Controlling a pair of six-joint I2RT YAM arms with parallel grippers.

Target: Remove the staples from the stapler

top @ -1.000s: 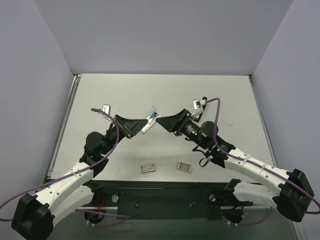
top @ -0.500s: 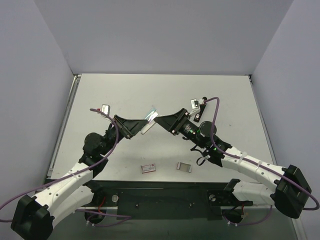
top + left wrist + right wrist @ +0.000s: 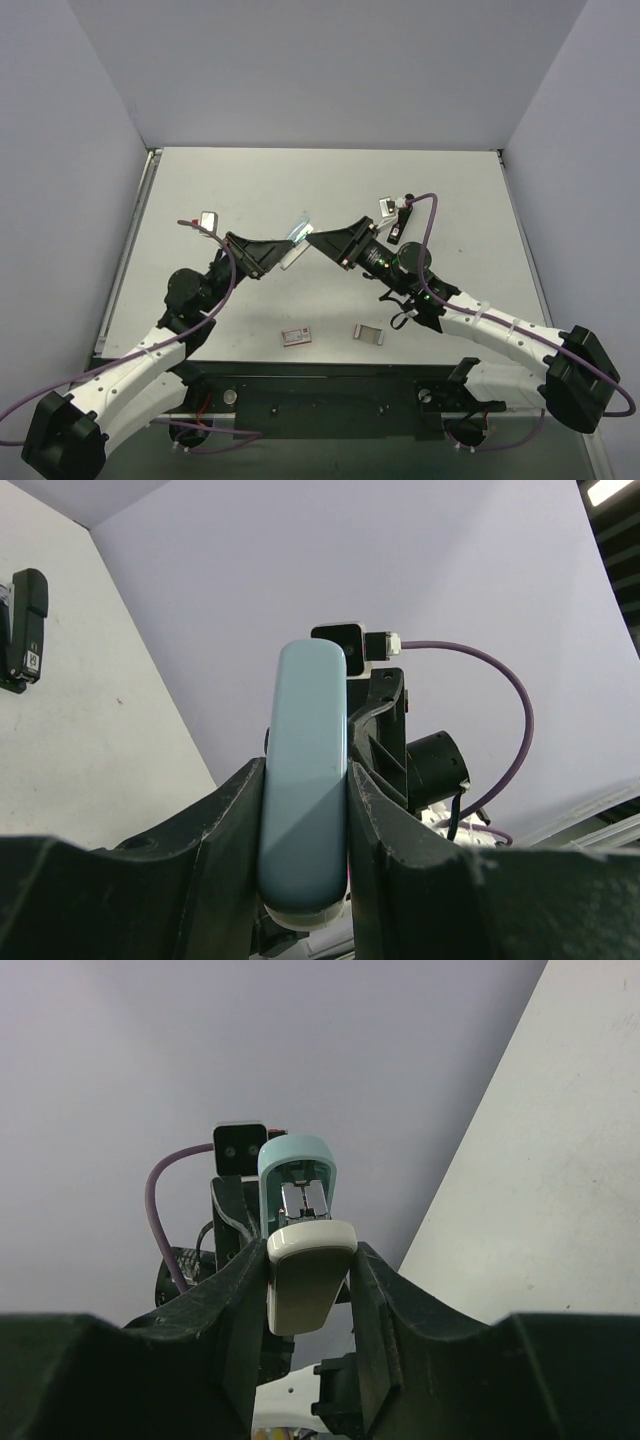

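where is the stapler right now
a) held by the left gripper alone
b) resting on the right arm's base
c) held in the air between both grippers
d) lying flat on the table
c: the stapler is off the table, with its blue body between the fingers of the left gripper and its white part between those of the right gripper.

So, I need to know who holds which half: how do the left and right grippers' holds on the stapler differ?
The left gripper clamps the light blue top of the stapler; the right gripper pinches its cream base. The left gripper reaches in from the left, the right gripper from the right. Both are shut on the one stapler, hinged open between them.
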